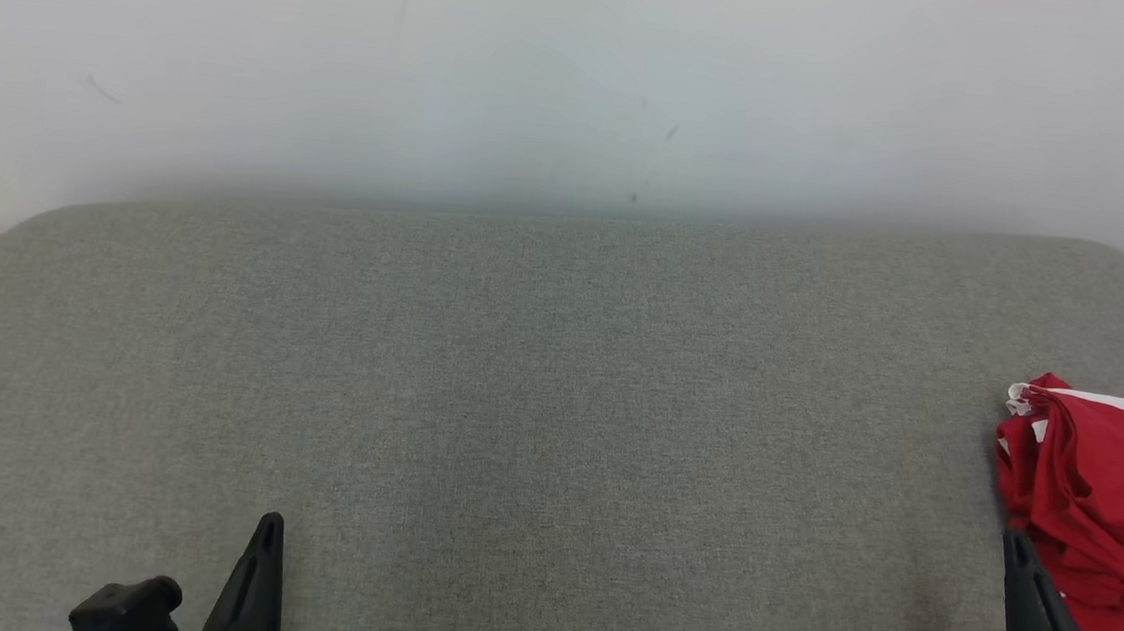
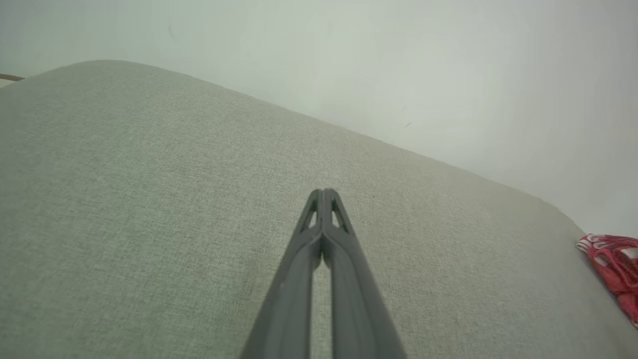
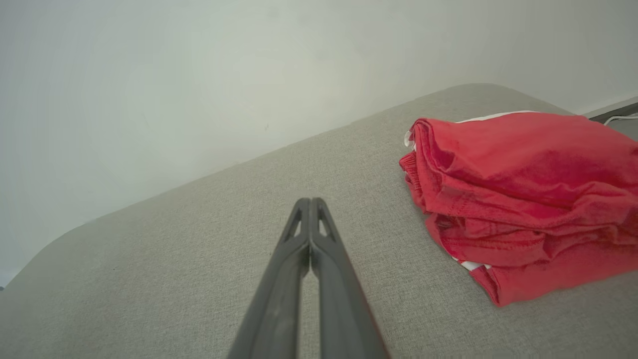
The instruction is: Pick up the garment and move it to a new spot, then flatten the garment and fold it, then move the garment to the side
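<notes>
Grey fabric surface meets white wall, garment at right.

left gripper rises from bottom edge, dark fingers pressed together at tips, nothing between them. below: grey woven cushion surface, rounded far edge running down toward right. pale wall behind, few faint marks. red garment — bunched, white trim — at right edge, well apart from gripper.

Soft red cloth garment, woven grey cushion
</notes>
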Motion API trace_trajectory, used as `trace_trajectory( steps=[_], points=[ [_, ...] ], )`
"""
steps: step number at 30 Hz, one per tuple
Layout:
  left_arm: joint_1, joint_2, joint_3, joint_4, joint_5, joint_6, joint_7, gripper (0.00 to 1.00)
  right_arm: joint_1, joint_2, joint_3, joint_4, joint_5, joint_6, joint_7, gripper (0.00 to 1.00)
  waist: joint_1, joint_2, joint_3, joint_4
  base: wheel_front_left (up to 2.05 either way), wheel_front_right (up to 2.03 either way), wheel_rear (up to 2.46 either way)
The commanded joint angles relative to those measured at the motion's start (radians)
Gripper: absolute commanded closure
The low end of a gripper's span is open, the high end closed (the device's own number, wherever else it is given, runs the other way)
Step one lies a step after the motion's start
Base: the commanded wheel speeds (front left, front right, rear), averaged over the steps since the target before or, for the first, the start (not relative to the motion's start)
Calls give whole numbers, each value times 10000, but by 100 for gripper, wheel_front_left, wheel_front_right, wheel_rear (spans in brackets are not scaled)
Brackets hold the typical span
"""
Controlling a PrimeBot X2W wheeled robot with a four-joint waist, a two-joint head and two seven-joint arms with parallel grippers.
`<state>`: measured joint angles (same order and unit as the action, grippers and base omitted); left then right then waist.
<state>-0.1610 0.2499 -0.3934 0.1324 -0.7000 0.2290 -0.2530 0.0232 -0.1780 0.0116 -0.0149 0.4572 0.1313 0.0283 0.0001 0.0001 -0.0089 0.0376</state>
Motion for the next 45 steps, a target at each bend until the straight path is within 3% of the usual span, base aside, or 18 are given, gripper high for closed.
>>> trace_trajectory(
  steps=[1,45],
  points=[
    [-422,9,1,39,-417,-120,-35,100,-336,-128,-211,36,445,-1,93,100,-1,-1,4,-5,0,0,0],
    [-2190,-1041,-540,2400,-6273,-1960,-75,100,-2043,-341,-3051,2848,6194,-4,2003,100,-1,-1,119,-170,0,0,0]
  ],
)
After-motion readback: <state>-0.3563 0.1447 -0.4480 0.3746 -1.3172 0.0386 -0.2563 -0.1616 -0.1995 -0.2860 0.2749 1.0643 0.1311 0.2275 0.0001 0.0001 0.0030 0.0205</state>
